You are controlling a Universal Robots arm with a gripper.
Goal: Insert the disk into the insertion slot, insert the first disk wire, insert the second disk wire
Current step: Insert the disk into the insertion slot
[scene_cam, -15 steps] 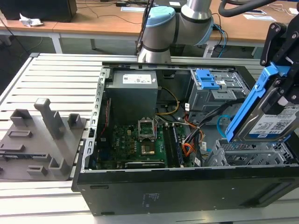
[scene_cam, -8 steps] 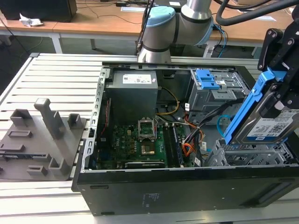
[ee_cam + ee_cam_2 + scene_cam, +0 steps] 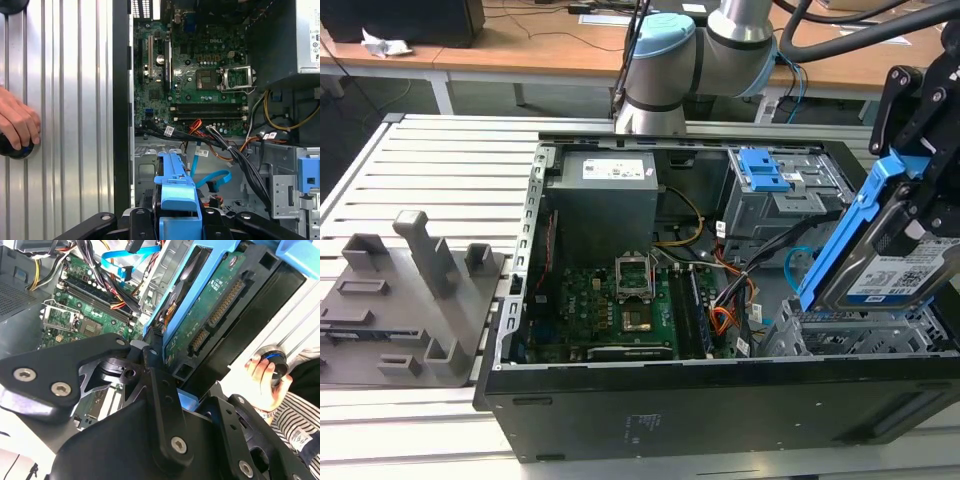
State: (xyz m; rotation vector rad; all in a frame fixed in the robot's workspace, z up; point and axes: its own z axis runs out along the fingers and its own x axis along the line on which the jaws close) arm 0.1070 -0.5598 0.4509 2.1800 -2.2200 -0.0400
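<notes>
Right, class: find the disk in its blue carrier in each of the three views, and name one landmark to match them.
Exterior view: the disk is tilted at the exterior view's right, above the insertion slot.
Second wrist view: the disk shows its green circuit-board side, beside the motherboard.
First wrist view: the disk is edge-on, near the light-blue cable.
Shared landmark: the CPU socket.

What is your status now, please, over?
Gripper shut on disk, tilted over insertion slot. Second disk wire lies loose. Hand on table, outside case.
</notes>
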